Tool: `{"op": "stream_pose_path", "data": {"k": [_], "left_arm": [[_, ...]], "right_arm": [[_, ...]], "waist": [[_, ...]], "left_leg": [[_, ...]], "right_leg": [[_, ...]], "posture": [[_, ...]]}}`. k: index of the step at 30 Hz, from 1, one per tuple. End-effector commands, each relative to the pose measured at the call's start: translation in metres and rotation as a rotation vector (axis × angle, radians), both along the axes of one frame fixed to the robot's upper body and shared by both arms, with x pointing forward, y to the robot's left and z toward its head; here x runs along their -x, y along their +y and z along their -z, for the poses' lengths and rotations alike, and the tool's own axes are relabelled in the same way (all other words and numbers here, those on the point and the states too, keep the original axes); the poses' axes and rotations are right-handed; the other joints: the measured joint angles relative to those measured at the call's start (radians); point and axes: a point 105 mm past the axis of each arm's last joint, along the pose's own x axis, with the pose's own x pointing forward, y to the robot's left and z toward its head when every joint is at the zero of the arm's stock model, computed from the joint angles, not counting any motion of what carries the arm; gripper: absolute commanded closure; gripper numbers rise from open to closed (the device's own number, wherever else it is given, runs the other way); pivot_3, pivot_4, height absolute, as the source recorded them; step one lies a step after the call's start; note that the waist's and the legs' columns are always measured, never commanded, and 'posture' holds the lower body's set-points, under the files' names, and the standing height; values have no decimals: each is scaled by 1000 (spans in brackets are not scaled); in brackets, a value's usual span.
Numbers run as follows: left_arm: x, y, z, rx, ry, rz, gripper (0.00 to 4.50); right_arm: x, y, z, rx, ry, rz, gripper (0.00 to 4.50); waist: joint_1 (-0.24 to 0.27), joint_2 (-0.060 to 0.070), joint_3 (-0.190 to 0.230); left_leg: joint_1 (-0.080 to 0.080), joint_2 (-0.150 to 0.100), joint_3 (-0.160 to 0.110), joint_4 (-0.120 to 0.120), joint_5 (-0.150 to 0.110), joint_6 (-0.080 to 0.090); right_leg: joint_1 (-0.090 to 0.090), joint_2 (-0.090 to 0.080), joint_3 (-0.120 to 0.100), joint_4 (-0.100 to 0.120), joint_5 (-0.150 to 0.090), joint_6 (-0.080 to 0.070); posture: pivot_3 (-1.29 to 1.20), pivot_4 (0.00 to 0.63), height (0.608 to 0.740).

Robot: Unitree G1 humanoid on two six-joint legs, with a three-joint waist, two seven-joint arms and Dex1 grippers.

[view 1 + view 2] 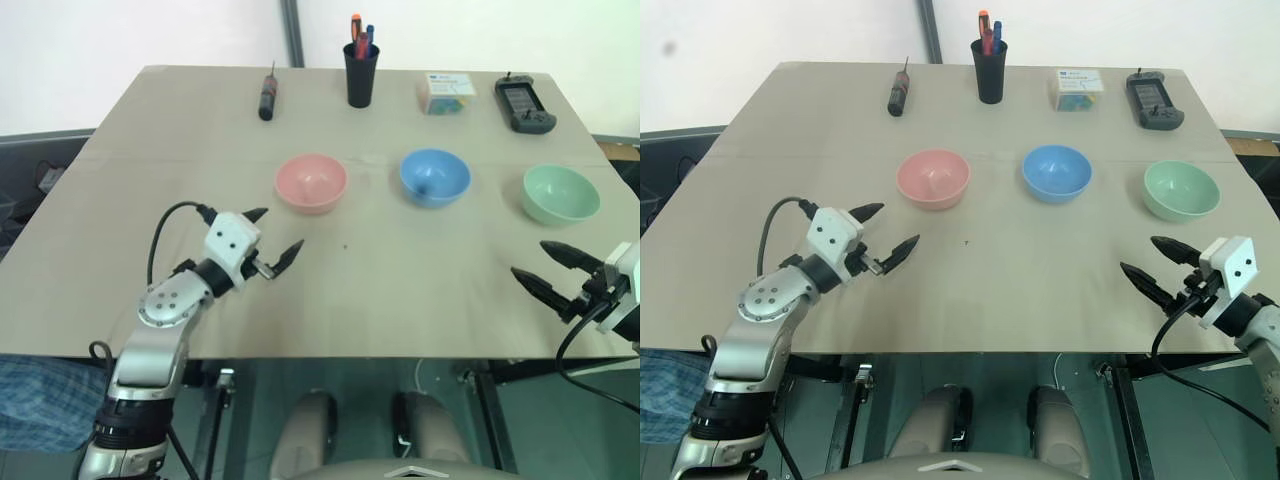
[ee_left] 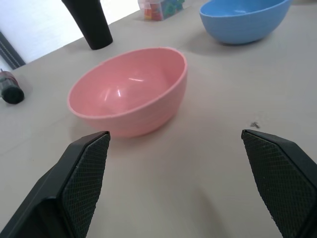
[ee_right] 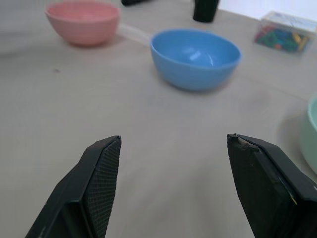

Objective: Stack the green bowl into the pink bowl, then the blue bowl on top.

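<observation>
Three bowls stand in a row across the middle of the table, each apart from the others. The pink bowl (image 1: pixel 311 183) is on the left, the blue bowl (image 1: pixel 435 177) in the middle, the green bowl (image 1: pixel 560 194) on the right. My left gripper (image 1: pixel 272 236) is open and empty, a little in front of the pink bowl (image 2: pixel 130 92) and pointing toward it. My right gripper (image 1: pixel 553 268) is open and empty near the table's front right edge, in front of the green bowl (image 3: pixel 312 130) and angled toward the blue bowl (image 3: pixel 195 58).
Along the back of the table lie a dark screwdriver (image 1: pixel 267 94), a black cup holding pens (image 1: pixel 361 72), a clear box of coloured bits (image 1: pixel 446 93) and a black handheld controller (image 1: pixel 524 103). Bare tabletop (image 1: pixel 400 270) lies between the grippers.
</observation>
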Motion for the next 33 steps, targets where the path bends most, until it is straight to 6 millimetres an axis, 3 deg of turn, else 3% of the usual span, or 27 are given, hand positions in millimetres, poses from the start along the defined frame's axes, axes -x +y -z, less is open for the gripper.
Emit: {"op": "stream_pose_path", "data": {"k": [1, 6, 9, 17, 29, 33], "left_arm": [[-7, -6, -10, -45, -68, -2, 0], [-30, -20, -19, -151, -142, -26, 0], [-41, -25, -23, -159, -165, -40, 0], [-64, -52, -22, -241, -125, 48, 0], [-97, -55, 5, -397, 22, 57, 0], [-99, -64, 15, -434, 47, 101, 1073]], "right_arm": [[4, 18, -24, -31, -57, -70, 902], [6, 45, -43, -60, -90, -140, 902], [6, 50, -48, -69, -98, -142, 902], [6, 49, -51, -64, -106, -130, 902], [7, 43, -52, -62, -129, -86, 902], [8, 39, -50, -51, -133, -70, 816]], "waist": [[0, 0, 0], [1, 0, 0], [1, 0, 0], [0, -1, 0], [0, -1, 0], [1, -1, 0]], "left_leg": [[0, 0, 0, 0, 0, 0], [0, -1, 0, 1, 0, 0], [-1, -1, -1, 1, 0, 0], [-1, -1, 0, 1, 0, 0], [-2, -2, 0, 1, 0, 0], [-2, -2, -1, 1, 0, 0]], "right_leg": [[0, 0, 0, 0, 0, 0], [0, 0, 0, 0, 0, 0], [0, 0, 0, 0, 0, 0], [0, 0, 0, 0, 0, 1], [0, 0, -1, 0, 1, 1], [0, 0, -1, 0, 1, 1]], "posture": [[0, 150, 740], [0, 150, 740], [0, 150, 740], [0, 150, 740], [0, 150, 740], [0, 150, 740]]}}
